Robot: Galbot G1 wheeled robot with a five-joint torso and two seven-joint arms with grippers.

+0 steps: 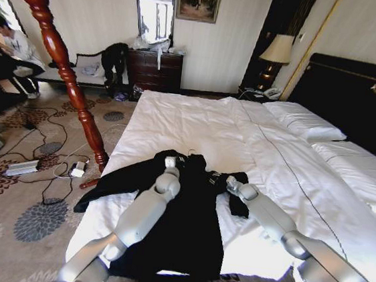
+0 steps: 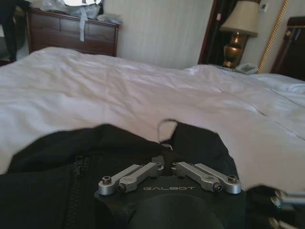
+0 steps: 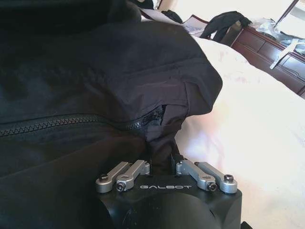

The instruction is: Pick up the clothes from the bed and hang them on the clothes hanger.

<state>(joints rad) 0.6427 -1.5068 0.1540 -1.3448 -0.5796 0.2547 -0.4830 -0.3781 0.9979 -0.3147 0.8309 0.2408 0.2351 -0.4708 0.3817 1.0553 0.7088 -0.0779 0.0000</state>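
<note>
Both grippers pinch the coat: left gripper (image 1: pixel 170 161) at the collar, right gripper (image 1: pixel 229 182) at a shoulder fold. The coat (image 1: pixel 179 227) lies on the bed (image 1: pixel 197 122), unlifted; hanging remains.

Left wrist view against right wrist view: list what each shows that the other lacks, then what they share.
The left wrist view alone has the thin metal hook poking up at the coat's collar, the lamp and the black headboard. The right wrist view alone has a dark garment draped far off. Both show the black coat, the white bed, the dark dresser, and a gripper pressed into the cloth: left gripper, right gripper.
</note>
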